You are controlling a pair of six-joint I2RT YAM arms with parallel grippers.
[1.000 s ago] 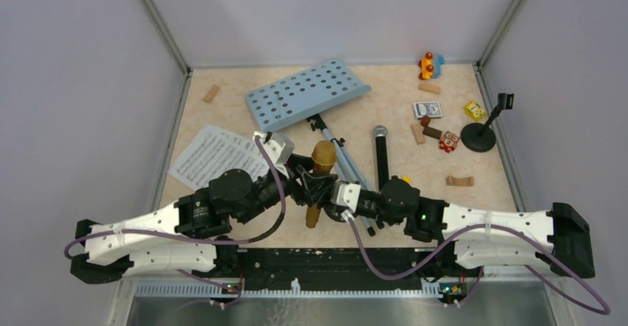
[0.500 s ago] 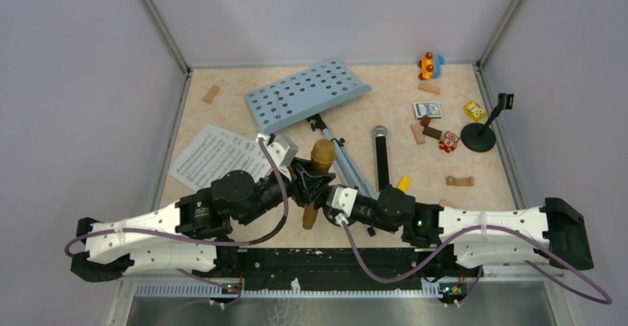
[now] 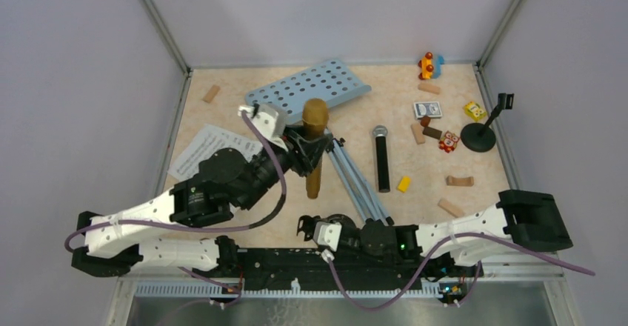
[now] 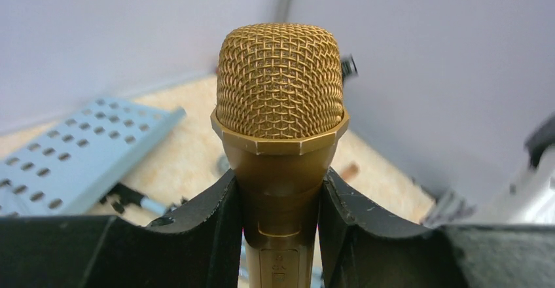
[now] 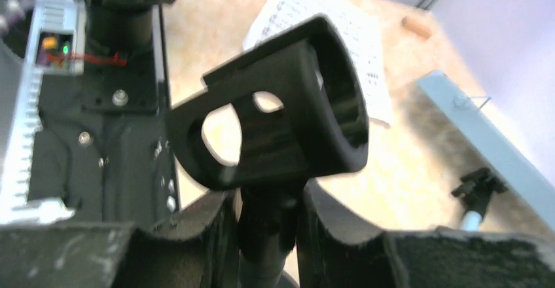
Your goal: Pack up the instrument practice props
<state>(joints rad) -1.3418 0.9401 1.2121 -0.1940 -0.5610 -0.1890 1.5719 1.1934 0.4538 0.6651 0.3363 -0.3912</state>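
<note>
the light blue music desk (image 3: 307, 92) lay toward 12 o'clock, its grey tripod legs (image 3: 355, 181) running down to 6. the white music sheets (image 3: 200, 155) sat at 9. the black microphone (image 3: 381, 159) lay near centre. the left gripper (image 4: 280, 229) was clamped on the upright gold microphone (image 4: 280, 91). at 6, the right gripper (image 5: 268, 235) pinched what looked like a black mic holder (image 5: 288, 124), blurred. a second holder (image 3: 480, 135) stood at 3.

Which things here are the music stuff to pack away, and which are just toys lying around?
To pack: gold microphone, black microphone, blue music desk, music sheets, standing mic holder, held mic holder.
Just lying about: wooden blocks, card box, colourful toys.
</note>
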